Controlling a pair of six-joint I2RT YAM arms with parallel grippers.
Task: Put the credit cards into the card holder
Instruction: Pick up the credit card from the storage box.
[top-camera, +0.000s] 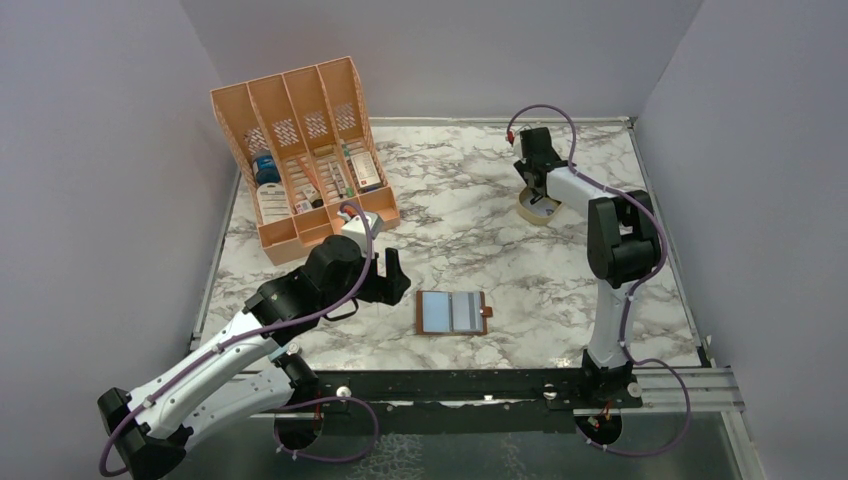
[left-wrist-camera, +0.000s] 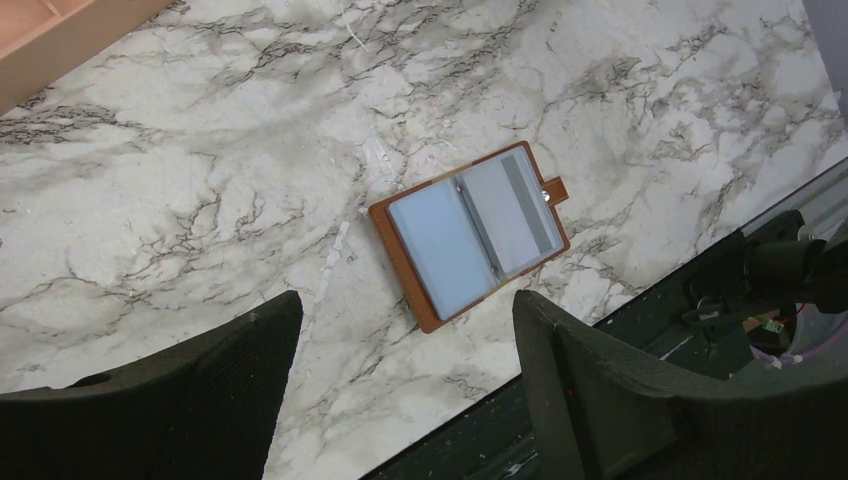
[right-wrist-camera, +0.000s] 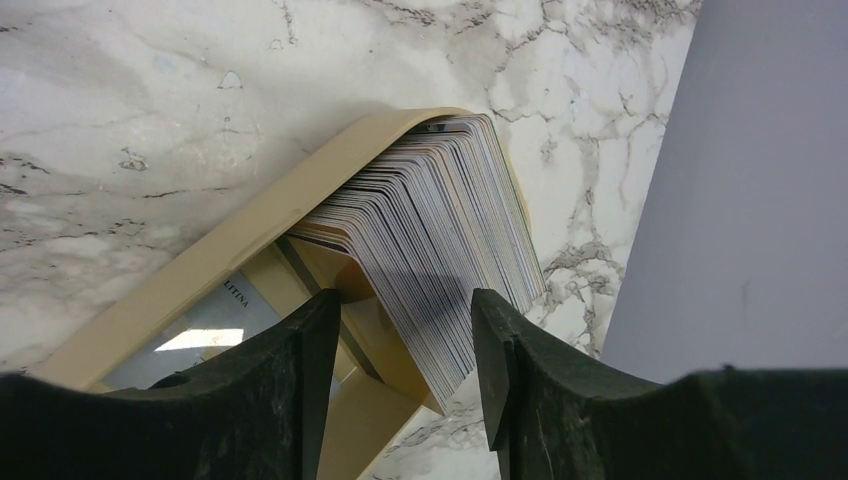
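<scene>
The card holder (top-camera: 452, 313) lies open and flat near the table's front edge, a brown leather booklet with bluish sleeves. In the left wrist view it (left-wrist-camera: 468, 235) shows a grey card in its right sleeve. My left gripper (top-camera: 385, 277) hovers just left of it, open and empty (left-wrist-camera: 400, 385). The credit cards (right-wrist-camera: 440, 240) stand as a fanned stack in a small tan wooden stand (right-wrist-camera: 200, 265) at the back right. My right gripper (right-wrist-camera: 405, 375) is open, its fingers on either side of the stack's near end. In the top view the gripper (top-camera: 534, 192) hides the cards.
A big orange slotted organiser (top-camera: 300, 160) with small boxes and bottles stands at the back left. The tan stand (top-camera: 532, 210) sits close to the back wall. A dark rail (top-camera: 500, 385) runs along the table's front edge.
</scene>
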